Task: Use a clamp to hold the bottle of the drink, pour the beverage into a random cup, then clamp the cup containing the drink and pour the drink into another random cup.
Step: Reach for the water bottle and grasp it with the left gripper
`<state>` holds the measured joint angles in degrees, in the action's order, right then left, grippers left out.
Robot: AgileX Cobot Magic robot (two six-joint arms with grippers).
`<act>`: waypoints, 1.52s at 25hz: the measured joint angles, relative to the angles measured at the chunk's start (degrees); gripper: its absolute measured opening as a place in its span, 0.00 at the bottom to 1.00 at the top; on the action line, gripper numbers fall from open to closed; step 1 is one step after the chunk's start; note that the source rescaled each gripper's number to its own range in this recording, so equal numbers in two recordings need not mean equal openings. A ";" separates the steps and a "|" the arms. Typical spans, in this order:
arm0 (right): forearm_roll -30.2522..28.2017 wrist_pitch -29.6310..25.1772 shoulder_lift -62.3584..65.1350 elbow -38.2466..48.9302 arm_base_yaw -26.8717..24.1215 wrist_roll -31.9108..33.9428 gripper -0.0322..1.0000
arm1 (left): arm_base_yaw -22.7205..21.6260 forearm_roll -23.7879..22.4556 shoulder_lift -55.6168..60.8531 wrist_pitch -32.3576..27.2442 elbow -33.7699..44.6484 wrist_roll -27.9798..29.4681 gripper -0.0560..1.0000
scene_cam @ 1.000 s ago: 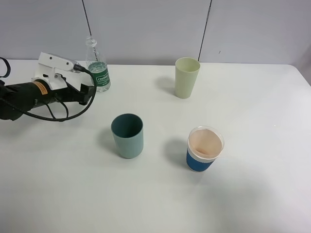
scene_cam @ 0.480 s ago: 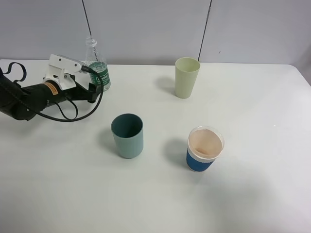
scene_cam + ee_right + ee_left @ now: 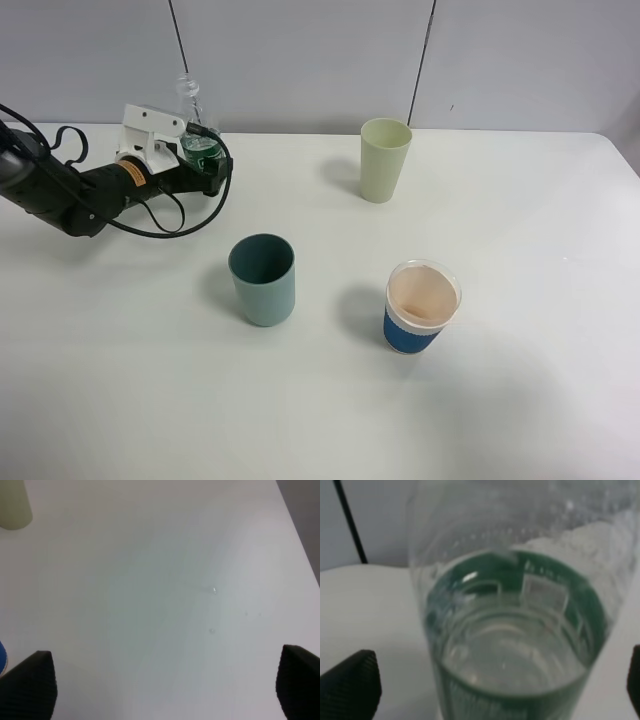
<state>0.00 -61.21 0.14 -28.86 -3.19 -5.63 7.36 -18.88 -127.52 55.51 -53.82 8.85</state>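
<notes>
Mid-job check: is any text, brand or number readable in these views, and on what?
Nothing can be quoted.
Green label on the bottle: white print, too blurred to read.
Orange sticker on the left arm: too small to read.
Teal cup, pale green cup, blue-sleeved cup: no lettering visible.

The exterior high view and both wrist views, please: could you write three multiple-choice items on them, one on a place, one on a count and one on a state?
1. Where is the bottle?
A. between the fingers of the left gripper
B. inside a cup
C. at the front edge

2. How many cups stand on the table?
A. two
B. three
C. four

3. The right gripper is:
A. shut on a cup
B. shut on the bottle
C. open

Key:
1 A, the left wrist view shows it between both fingers.
2 B, the teal cup, pale green cup and blue-sleeved cup.
3 C, its fingers sit far apart over bare table.
</notes>
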 joint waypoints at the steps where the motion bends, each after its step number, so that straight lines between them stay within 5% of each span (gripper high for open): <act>1: 0.00 0.00 0.00 0.00 0.00 0.00 0.68 | 0.14 0.00 -0.51 0.25 -0.63 0.23 1.00; 17: 0.00 0.01 0.00 0.00 0.00 0.00 0.68 | 0.76 0.41 -4.86 0.37 -7.11 3.77 0.99; 20: 0.00 0.01 0.00 0.00 0.00 0.00 0.68 | 0.76 0.35 -4.97 -0.27 -7.11 3.82 0.68; 22: 0.00 0.01 0.00 0.00 0.00 0.00 0.68 | 0.76 0.30 -4.97 -1.19 -7.11 3.82 0.21; 23: 0.00 0.01 0.00 0.00 0.00 0.00 0.68 | 0.76 0.30 -4.97 -1.52 -7.16 3.80 0.07; 33: 0.00 0.01 0.00 0.00 0.00 0.00 0.68 | 1.18 3.32 -4.57 -3.48 -7.50 3.56 0.08; 38: 0.00 0.01 0.00 0.00 0.00 0.00 0.68 | 3.71 9.83 -2.01 -9.90 -7.45 -0.83 0.08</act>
<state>0.00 -61.20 0.14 -28.86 -3.19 -5.63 11.07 -9.05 -129.52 45.62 -61.27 8.02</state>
